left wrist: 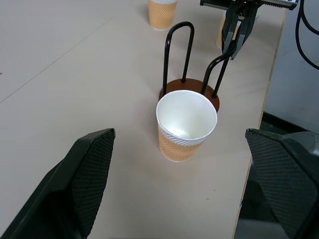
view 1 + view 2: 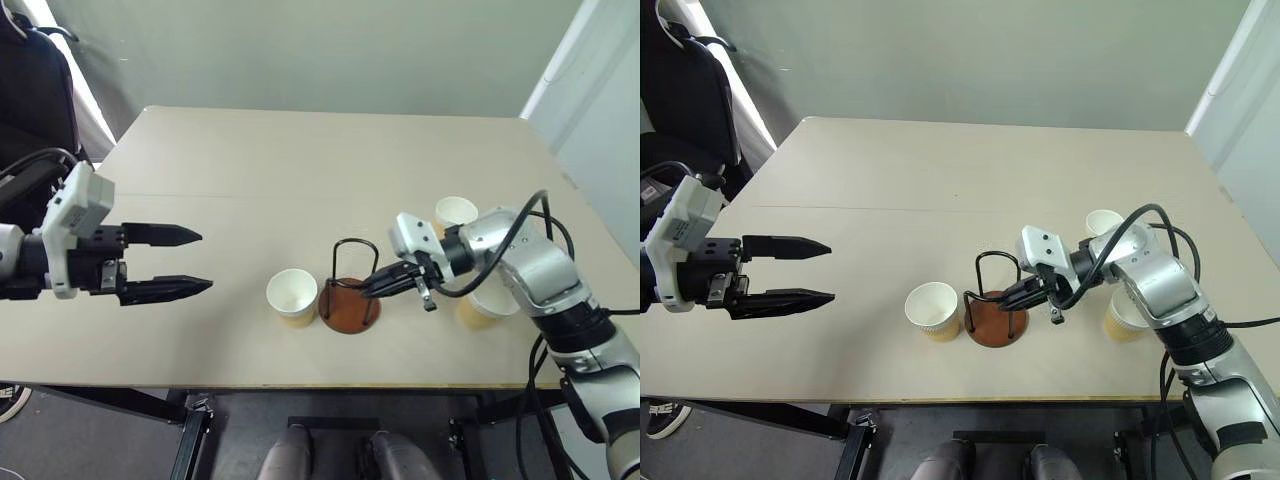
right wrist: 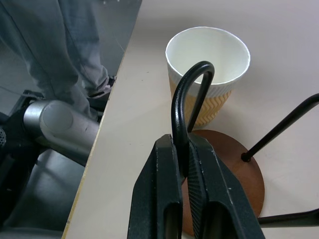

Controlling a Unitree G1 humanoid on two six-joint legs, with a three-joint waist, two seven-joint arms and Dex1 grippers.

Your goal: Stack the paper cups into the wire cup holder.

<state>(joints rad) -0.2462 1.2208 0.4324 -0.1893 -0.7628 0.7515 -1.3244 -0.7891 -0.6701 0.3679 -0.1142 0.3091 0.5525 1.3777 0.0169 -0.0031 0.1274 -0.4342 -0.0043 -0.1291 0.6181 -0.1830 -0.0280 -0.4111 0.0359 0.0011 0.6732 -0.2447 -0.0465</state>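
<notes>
Even, soft light; faint shadows on the table (image 2: 300,170); near tool fingers perhaps slightly blurred.

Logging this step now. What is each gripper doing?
Left gripper: open, holding nothing.
Right gripper: shut on a loop of the wire cup holder.

Ribbed paper cup (image 1: 185,128), glossy black wire holder (image 1: 178,55), matt table (image 2: 300,160)

Three tan paper cups and an empty wire holder stood upright on the bench.

The holder (image 2: 349,300), thin black wire loops on a round reddish-brown disc, held no cup. One white-rimmed cup (image 2: 291,297) stood just beside its left; a second (image 2: 456,213) stood farther back right; the third (image 2: 484,307), partly hidden, stood to the right.
</notes>
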